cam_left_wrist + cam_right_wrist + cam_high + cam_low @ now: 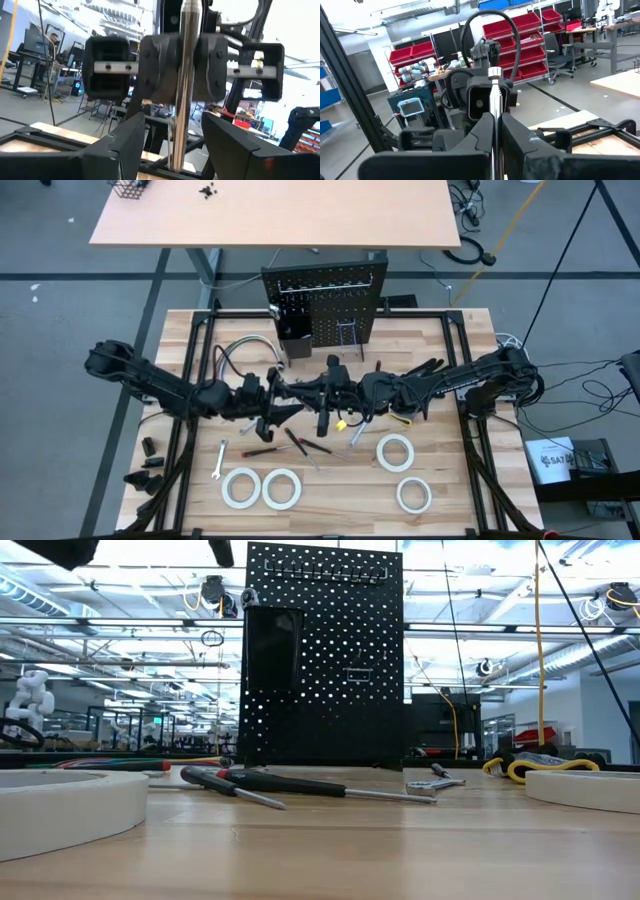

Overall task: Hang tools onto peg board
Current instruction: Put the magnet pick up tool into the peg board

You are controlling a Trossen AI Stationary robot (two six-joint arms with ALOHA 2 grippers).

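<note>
Both dark arms meet over the middle of the light wooden table (190,330), in front of the upright black perforated metal peg board (325,305) standing at the far edge with a small black bin (293,330) on its left part.

The right gripper (495,131) is clamped tight on a slim shiny silver metal shaft (495,95), fingers pinched together on it. The left gripper (172,132) faces it from the other side with its fingers spread apart; the same shaft runs upright between them, clear of both pads (no contact visible in the left wrist view).

Rest of the tools lie on the table nearer than the arms: three black-handled screwdrivers (296,442) near centre, a flat silver wrench (220,459) to their left, and four white tape rolls, two side by side near left (262,488), one right of centre (395,451), one nearer right (413,495). A curved grey cable bundle (243,350) lies far left, beside the board.
</note>
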